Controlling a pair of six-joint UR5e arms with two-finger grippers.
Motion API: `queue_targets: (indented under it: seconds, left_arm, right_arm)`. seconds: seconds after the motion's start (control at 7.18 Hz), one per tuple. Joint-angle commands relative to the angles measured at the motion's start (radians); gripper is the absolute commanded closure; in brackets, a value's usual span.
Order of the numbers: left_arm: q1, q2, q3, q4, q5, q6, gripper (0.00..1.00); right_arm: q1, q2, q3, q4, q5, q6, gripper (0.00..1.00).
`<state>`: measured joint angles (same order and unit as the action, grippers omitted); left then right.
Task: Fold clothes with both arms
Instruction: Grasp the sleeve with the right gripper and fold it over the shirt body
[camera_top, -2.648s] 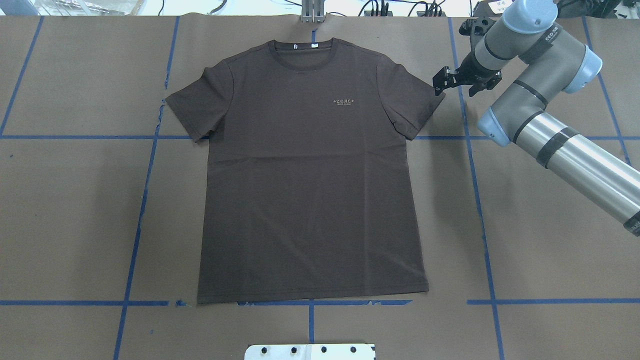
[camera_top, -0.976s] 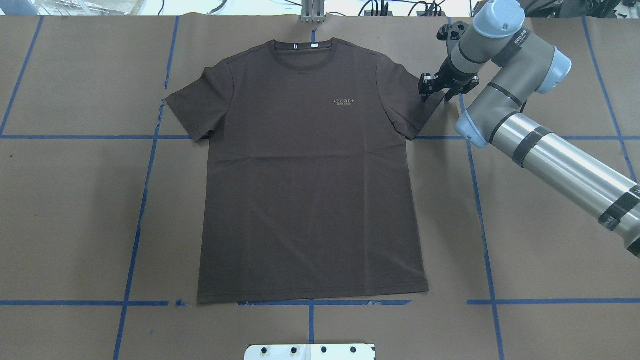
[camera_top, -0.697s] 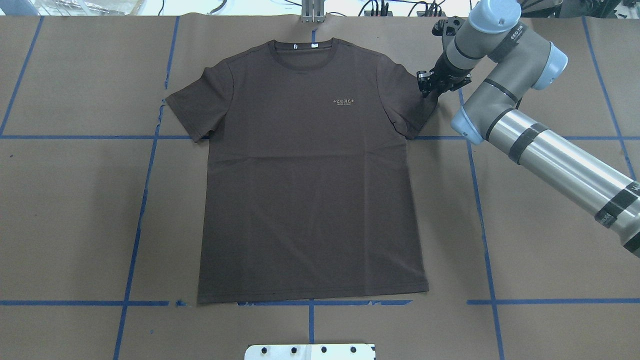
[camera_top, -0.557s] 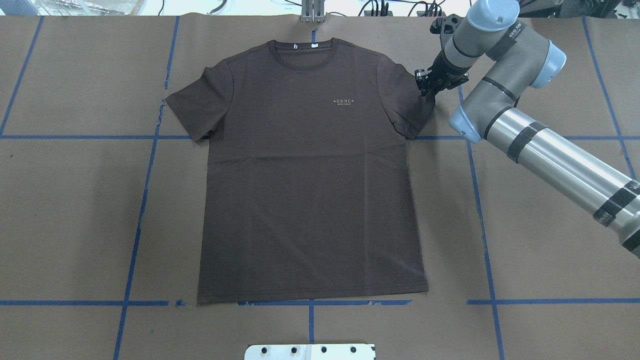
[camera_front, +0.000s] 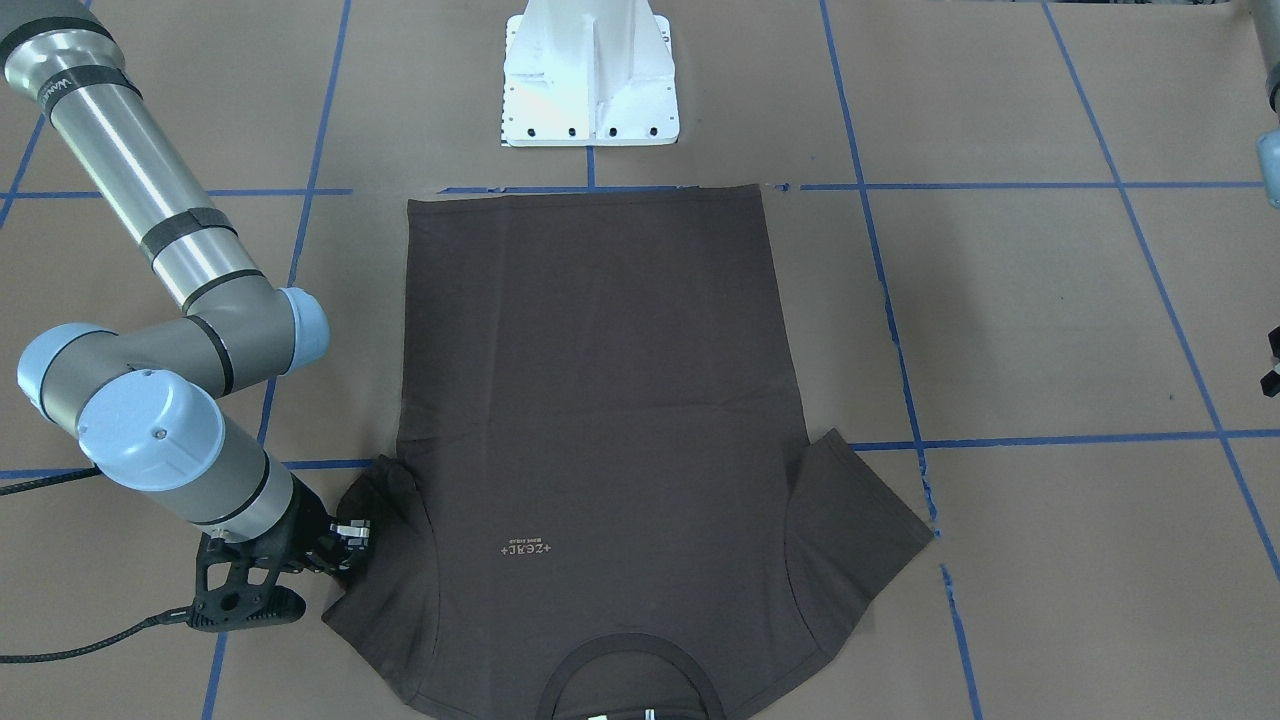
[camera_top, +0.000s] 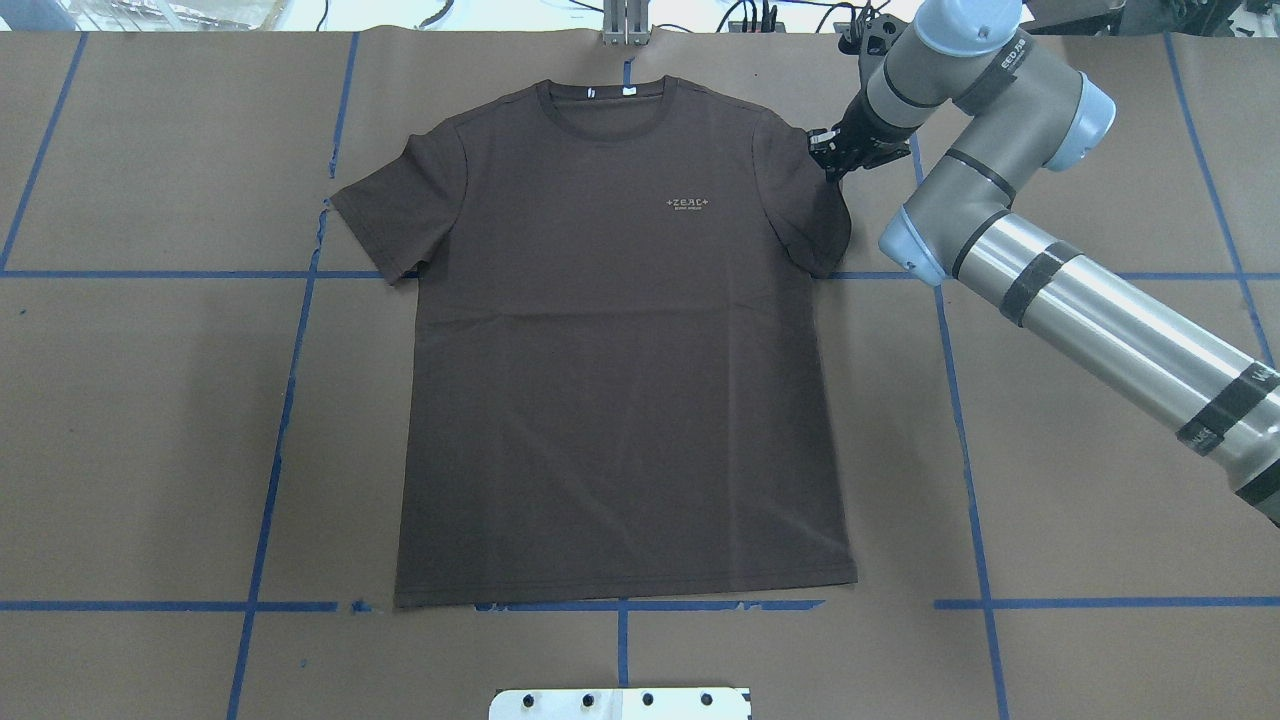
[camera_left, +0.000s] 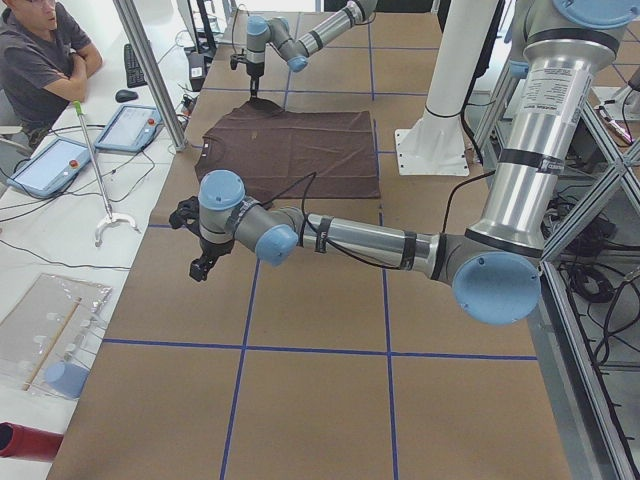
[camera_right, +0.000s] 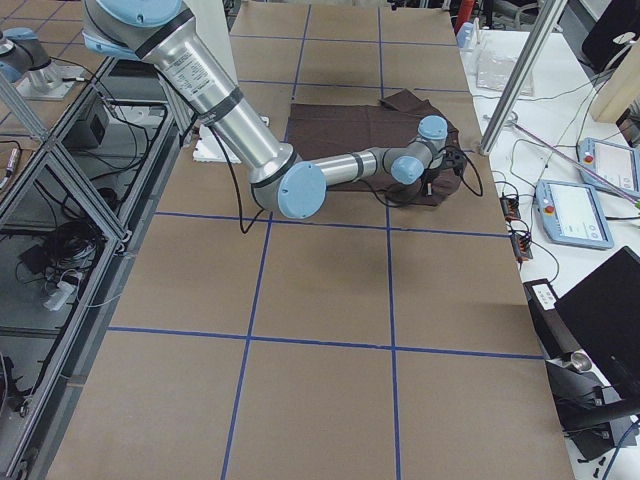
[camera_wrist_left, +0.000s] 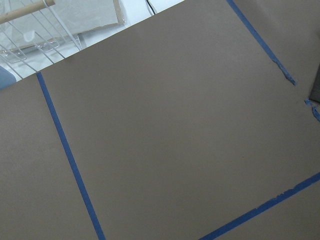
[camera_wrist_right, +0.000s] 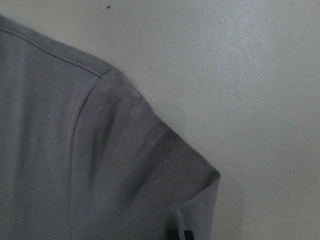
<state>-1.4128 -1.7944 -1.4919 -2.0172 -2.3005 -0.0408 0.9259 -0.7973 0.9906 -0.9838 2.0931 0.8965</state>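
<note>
T-shirt (camera_top: 620, 350) flat, sleeve (camera_top: 815, 215) (bunched) pinched btw right gripper (camera_top: 828, 160) jaws

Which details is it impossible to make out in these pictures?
Left gripper: small in the left side view, nearly all cut off by the front view's right edge; open, though.
T-shirt logo wording: too small overhead.
Collar: partly cut by the front view's bottom edge.

matt cloth T-shirt (camera_top: 620, 350), glossy metal arm (camera_top: 1100, 320), paper tabletop (camera_top: 150, 400)
</note>
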Motion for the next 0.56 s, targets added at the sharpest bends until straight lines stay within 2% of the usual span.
queue_targets:
  seconds: [0.0,0.14,0.42]
  left_arm:
    - [0.000,0.000,-0.001,0.000,0.000,-0.005,0.00]
    - [0.000,0.000,-0.002,0.000,0.000,-0.007,0.00]
    - [0.000,0.003,-0.002,0.000,0.000,-0.005,0.00]
  right_arm:
    - [-0.007,0.024,0.048,0.004,-0.002,0.051,1.00]
    - [-0.025,0.056,0.048,0.004,-0.017,0.070,1.00]
    - [-0.070,0.108,0.042,0.008,-0.114,0.071,1.00]
